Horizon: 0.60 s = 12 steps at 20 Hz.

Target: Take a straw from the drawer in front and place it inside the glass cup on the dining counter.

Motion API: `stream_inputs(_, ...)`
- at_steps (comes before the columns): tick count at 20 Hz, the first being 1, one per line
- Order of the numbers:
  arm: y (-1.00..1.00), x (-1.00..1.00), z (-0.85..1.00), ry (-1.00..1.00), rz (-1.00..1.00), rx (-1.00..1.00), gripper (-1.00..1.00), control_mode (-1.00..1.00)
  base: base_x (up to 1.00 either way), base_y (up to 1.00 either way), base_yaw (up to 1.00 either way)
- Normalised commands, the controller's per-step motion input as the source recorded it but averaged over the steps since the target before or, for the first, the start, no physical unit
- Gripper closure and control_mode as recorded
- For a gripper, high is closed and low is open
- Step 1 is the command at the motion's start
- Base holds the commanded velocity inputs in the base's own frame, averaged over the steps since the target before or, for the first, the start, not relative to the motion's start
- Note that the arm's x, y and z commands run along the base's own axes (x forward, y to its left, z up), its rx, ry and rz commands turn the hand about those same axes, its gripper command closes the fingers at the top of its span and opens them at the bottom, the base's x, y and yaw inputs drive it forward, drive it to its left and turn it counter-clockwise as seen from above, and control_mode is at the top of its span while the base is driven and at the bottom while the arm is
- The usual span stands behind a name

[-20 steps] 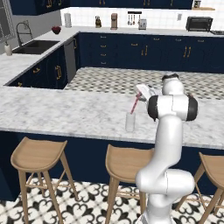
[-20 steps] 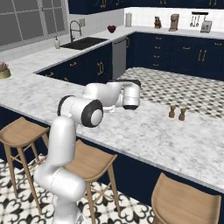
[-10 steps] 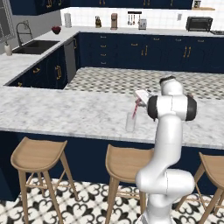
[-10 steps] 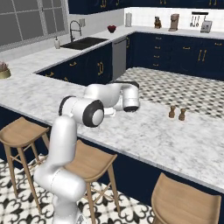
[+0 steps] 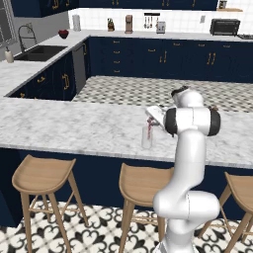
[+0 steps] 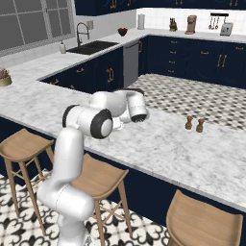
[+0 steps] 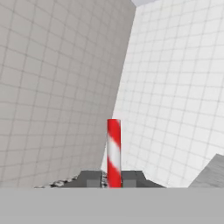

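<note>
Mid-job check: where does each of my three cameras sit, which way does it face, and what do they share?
Left base view: behind-left of the arm, facing the dining counter; arm lower right, straw in the glass cup.
Right base view: behind-right, same counter; arm lower left, shakers right.
Hand view: on the hand, facing tiled walls; the tool grips the straw.
Shared: both base views show the counter and stools.

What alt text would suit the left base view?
The white arm reaches over the dining counter, its tool holding a straw that dips into the glass cup. Three wooden stools stand below the counter.
</note>
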Motion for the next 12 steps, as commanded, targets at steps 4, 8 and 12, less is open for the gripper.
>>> stream_inputs(4,0.53,0.00,0.00,0.00,0.00,-0.13,-1.00,-1.00,0.00,0.00,0.00)
stream_inputs(8,0.15,-0.06,0.01,-0.02,0.00,-0.03,-1.00,-1.00,0.00,0.00,0.00)
stream_inputs(12,-0.15,-0.18,0.35,-0.06,0.00,0.01,-1.00,-1.00,0.00,0.00,0.00)
